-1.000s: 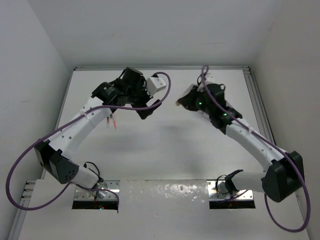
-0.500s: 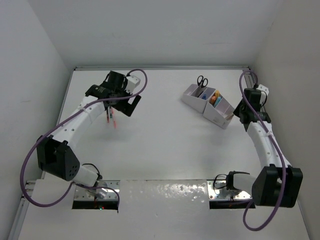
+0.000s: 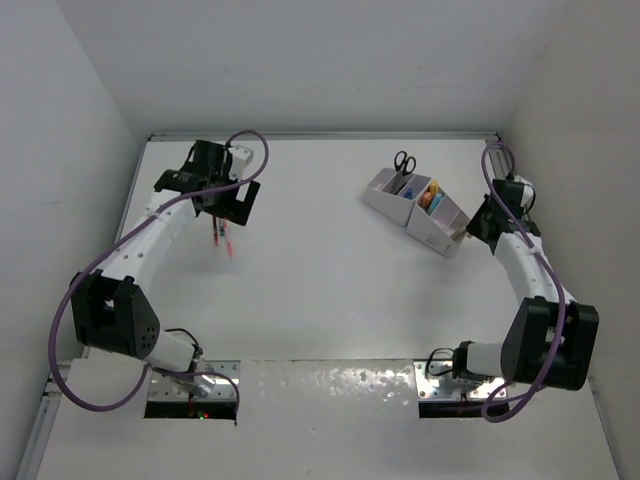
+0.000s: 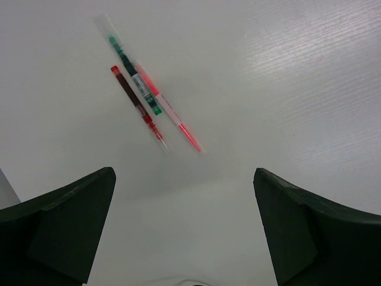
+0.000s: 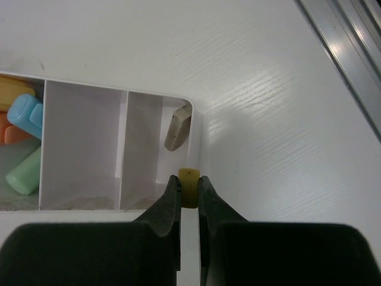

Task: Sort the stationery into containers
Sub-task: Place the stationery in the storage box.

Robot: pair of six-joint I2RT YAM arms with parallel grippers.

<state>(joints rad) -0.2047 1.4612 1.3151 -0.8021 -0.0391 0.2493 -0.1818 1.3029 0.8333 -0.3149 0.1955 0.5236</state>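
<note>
My right claw is clamped on a small yellow eraser, just at the outer end wall of the white organiser. A grey eraser leans inside that end compartment. My left claw hangs with its fingers wide apart, well away from the organiser, over three thin pens lying side by side on the surface.

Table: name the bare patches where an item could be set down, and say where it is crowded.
Bare: the wide middle of the table between the pens and the organiser, and the strip along its near edge. Crowded: the organiser's right end, where the right gripper pinches a yellow eraser, and around the pens below the open left gripper.
</note>
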